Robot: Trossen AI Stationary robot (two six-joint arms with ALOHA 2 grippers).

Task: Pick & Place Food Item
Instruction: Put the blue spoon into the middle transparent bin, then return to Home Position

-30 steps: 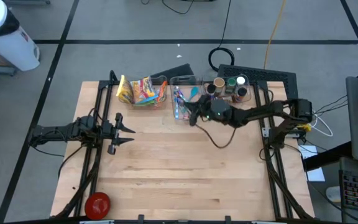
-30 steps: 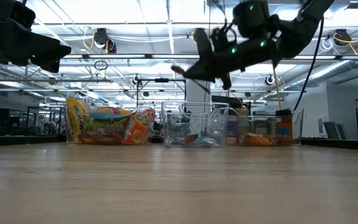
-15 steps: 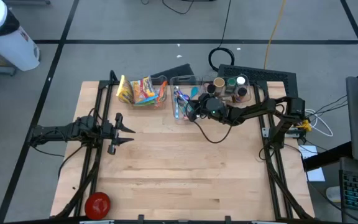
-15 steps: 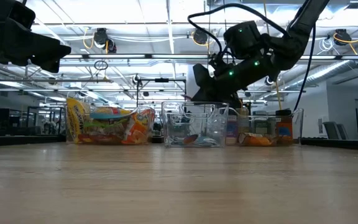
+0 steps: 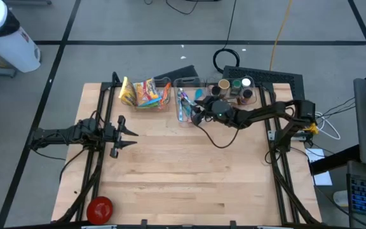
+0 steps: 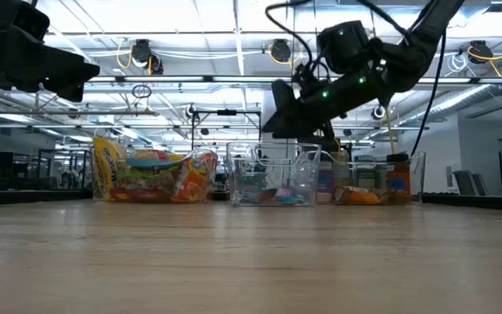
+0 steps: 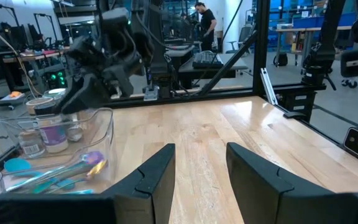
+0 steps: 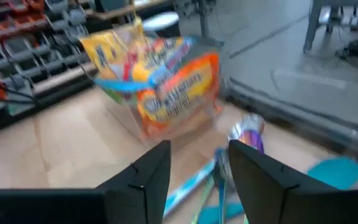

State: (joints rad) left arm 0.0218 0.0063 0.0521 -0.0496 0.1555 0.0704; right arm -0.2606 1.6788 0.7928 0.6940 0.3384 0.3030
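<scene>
Three clear bins stand in a row at the table's far edge. The left bin holds bright snack bags. The middle bin holds blue and teal utensils and a purple-and-silver piece. The right bin holds jars. My right gripper hangs open over the middle bin's near part, tipped slightly down, with nothing between its fingers. My left gripper stands open and level near the table's left side, holding nothing.
A red round object lies at the table's near left corner. Dark frame rails run along both sides of the table. A cable droops from the right arm over the bare wooden middle.
My right gripper has moved down and toward the far side, over the middle bin, and tipped downward. It has opened, and the small reddish thing that showed at its fingertips is no longer there. A purple-and-silver piece now lies in the middle bin.
</scene>
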